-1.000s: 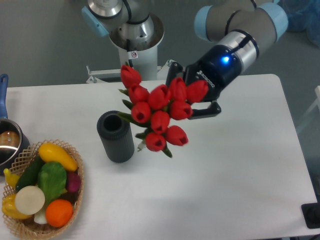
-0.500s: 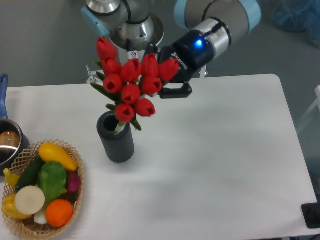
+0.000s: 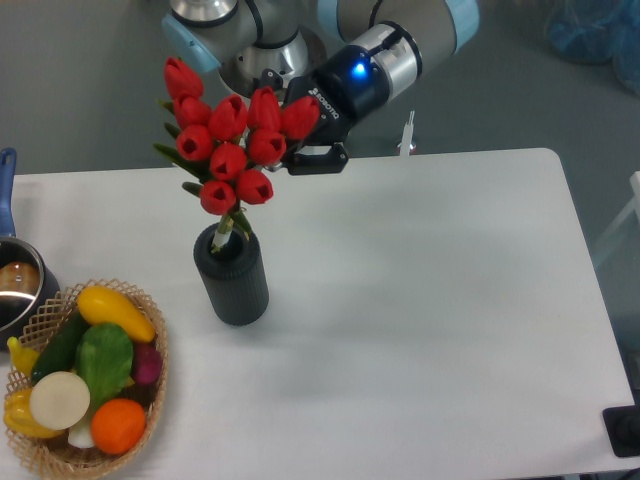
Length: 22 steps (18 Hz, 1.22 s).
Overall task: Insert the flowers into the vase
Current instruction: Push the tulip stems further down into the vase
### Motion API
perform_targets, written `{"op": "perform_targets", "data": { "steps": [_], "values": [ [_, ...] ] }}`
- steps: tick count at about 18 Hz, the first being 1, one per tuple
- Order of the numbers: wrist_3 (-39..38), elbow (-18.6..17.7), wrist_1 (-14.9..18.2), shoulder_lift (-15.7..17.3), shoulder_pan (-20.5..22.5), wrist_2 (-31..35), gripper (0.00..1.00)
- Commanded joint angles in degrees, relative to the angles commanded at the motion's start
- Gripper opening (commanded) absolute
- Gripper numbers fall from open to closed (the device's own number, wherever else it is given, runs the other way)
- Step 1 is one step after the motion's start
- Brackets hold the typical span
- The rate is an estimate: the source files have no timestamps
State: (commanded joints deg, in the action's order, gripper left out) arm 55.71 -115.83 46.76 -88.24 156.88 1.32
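The flowers (image 3: 228, 148) hang in the air above the far left part of the white counter (image 3: 420, 300), a tight bunch of red tulip heads with green leaves. The pincer (image 3: 305, 150) sits just to their right, at the far side of the bunch, pinching it; the blooms cover most of the fingers, so only a black finger bar shows under the rightmost heads. The bunch tilts, with its heads up and to the left of the pincer and its pale stems pointing down toward the near left.

The vase (image 3: 232, 273) stands upright on the counter right below the bunch. The stem tips reach its round mouth and appear to dip just inside the rim, while the blooms remain well above it.

At the near left corner a wicker basket (image 3: 150, 390) holds colourful toy fruit and vegetables. At the left edge, a shiny metal pot (image 3: 18, 290) with a blue handle is partly cut off.
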Motion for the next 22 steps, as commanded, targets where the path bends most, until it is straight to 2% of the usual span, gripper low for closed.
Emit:
{"op": "perform_targets", "data": {
  "steps": [14, 18, 22],
  "values": [
    [3.3, -2.0, 0.1, 0.0, 0.2, 0.8, 0.19],
    [8.4, -5.3, 0.1, -0.1, 0.2, 1.1, 0.21],
    [9.9, -6.9, 0.1, -0.1, 0.2, 1.2, 0.22]
  ]
}}
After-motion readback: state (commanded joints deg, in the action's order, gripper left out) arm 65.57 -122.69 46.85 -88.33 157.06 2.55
